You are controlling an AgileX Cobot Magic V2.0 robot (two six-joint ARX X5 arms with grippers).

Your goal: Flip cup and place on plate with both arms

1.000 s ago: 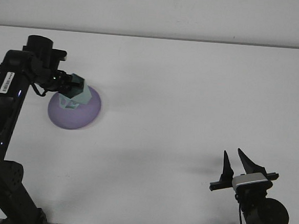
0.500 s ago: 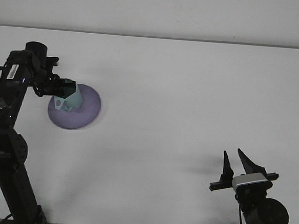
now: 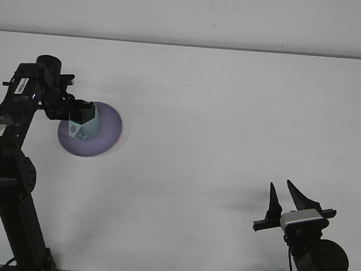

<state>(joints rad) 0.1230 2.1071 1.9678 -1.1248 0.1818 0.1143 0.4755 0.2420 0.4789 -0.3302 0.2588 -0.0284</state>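
A pale green cup (image 3: 84,126) is sitting on the left part of a round lavender plate (image 3: 104,133), which is lying on the far left side of a white table (image 3: 230,126). The cup appears to be standing mouth up, though its dark top is partly hidden by the gripper.

The left gripper (image 3: 78,111) is reaching in from the left of the plate and is sitting right at the cup's upper rim. Its dark fingers are blending with the cup's opening, so whether they are pinching the rim or spread apart cannot be told from this view. The left arm is rising from the near left corner of the table and bending over toward the plate.

Well away from the plate, at the near right corner, the right gripper (image 3: 284,200) is pointing level, forward over the table, with its two fingers spread apart and holding nothing.

Judging from this, the placing looks nearly finished. The risk is that the cup is standing close to the plate's left edge: if the fingers are dragging on the rim as they withdraw, the cup could tip or slide off the plate.
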